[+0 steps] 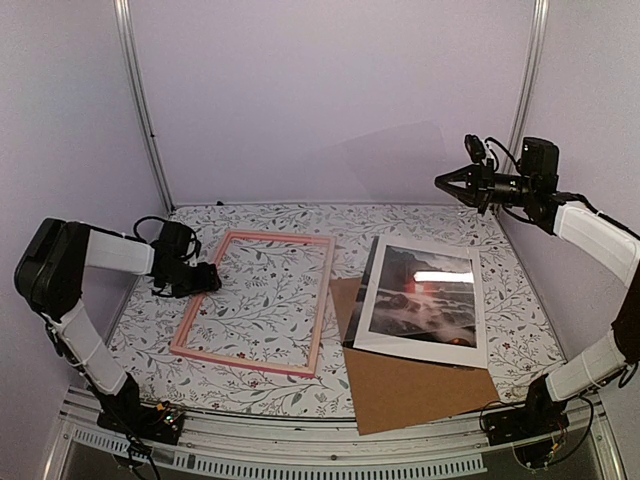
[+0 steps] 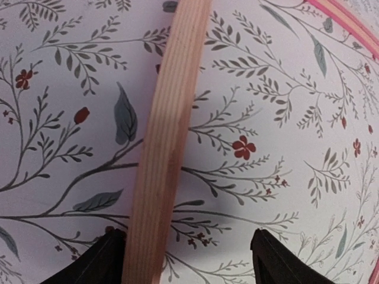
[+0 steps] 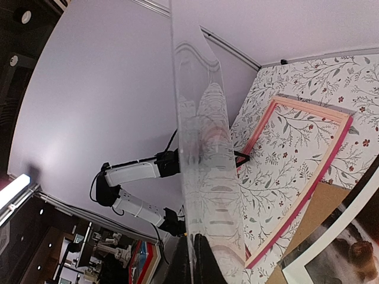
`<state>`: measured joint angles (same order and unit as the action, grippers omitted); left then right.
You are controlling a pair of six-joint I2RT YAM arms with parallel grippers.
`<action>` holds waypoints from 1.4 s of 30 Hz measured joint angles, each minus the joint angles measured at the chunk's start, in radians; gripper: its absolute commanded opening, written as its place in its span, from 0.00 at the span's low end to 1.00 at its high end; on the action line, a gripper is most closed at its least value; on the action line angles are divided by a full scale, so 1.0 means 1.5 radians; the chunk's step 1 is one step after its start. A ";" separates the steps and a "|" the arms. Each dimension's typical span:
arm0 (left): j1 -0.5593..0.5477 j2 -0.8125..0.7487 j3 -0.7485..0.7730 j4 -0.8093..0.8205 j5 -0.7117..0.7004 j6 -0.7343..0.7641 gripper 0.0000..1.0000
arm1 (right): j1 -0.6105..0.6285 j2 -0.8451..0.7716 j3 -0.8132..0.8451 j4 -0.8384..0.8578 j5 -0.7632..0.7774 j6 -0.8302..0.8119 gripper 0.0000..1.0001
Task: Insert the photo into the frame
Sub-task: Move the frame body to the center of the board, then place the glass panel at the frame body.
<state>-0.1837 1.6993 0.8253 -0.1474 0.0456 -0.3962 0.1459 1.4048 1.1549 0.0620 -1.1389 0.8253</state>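
Top external view: nearest the arm bases, a brown board (image 1: 410, 385) lies flat on the floral table (image 1: 500, 250), one corner past the near edge. On its far part rests a white mat (image 1: 425, 346), and the photo (image 1: 425, 295) shows through the mat's opening. A dark strip pokes out along the mat's left side. Photo and mat sit right of centre, just beside the frame (image 1: 245, 361) but outside it.

The frame lies flat left of centre with only tablecloth inside its rails. At its left rail, the left hand (image 1: 212, 277) is low over the table. The left wrist view shows its fingers (image 2: 89, 263) spread either side of that rail: one is right against the wood, the other is apart from it, and nothing is grasped.

Farthest off, at the right rear and well above the table, the right hand (image 1: 445, 183) is clenched on a clear pane (image 3: 207, 177). The right wrist view shows the pane edge-on.
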 measured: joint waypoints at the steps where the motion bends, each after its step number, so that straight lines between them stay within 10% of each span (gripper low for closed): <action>1: -0.007 -0.004 -0.007 0.007 0.003 -0.003 0.75 | 0.000 0.000 0.000 0.000 0.000 0.001 0.00; 21: -0.208 -0.157 -0.128 0.010 -0.034 -0.125 0.86 | 0.014 0.029 0.001 0.010 0.022 0.011 0.00; 42: 0.019 -0.359 -0.052 -0.044 -0.103 -0.070 1.00 | 0.268 0.292 0.163 0.201 0.098 0.186 0.00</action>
<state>-0.1551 1.1603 0.7479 -0.2134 -0.1085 -0.5018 0.5472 1.8431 1.3994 0.3634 -0.9924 1.1038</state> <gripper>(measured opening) 0.996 0.007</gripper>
